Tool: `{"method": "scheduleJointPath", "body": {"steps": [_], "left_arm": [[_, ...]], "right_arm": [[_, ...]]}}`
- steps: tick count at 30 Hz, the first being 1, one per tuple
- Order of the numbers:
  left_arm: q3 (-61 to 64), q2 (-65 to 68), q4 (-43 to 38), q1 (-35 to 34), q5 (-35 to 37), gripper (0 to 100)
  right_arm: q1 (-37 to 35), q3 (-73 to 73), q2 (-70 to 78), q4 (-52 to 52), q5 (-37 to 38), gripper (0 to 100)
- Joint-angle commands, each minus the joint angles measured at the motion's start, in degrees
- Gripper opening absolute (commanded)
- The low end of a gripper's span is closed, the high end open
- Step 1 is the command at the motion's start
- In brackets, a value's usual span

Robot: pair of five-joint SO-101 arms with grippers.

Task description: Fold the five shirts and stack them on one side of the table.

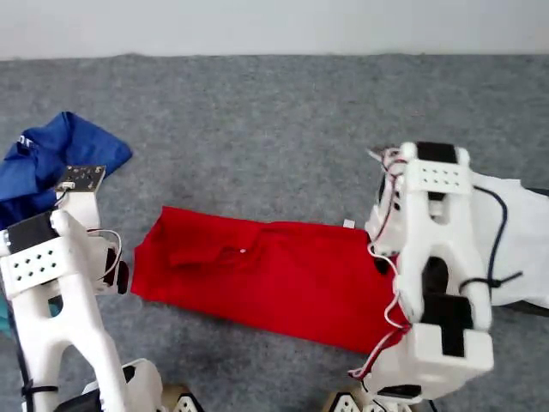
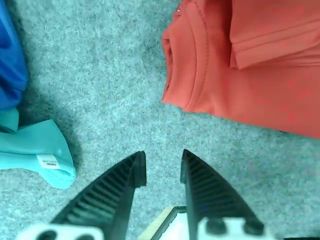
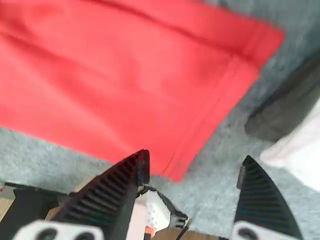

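Note:
A red shirt [image 1: 257, 275] lies folded into a long band across the middle of the grey table. My left gripper [image 2: 162, 167] hovers over bare cloth just off its collar end [image 2: 200, 75], jaws narrowly open and empty. In the high view that gripper [image 1: 122, 276] sits at the shirt's left end. My right gripper [image 3: 195, 167] is wide open and empty above the hem corner of the red shirt [image 3: 125, 85], at the band's right end [image 1: 382, 257]. A blue shirt [image 1: 51, 159] lies crumpled at the far left.
A teal shirt [image 2: 35, 147] lies beside the blue shirt [image 2: 10, 60], close to the left arm. A white shirt [image 1: 519, 240] is spread at the right edge, with a dark piece [image 3: 285, 110] next to it. Bare grey table [image 1: 274, 129] lies behind the red shirt.

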Motion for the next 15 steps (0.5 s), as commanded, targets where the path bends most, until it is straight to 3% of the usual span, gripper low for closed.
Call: {"method": "scheduleJointPath", "body": {"steps": [1,15], "left_arm": [[-0.22,-1.41,-0.44,-0.09,0.26,13],[-0.13,-1.41,-0.18,-0.09,0.26,13]], "right_arm": [[2.86,4.92,-3.56,-2.68,2.81,29.1],[1.01,21.27,-3.56,-22.55,3.78,29.1]]}}
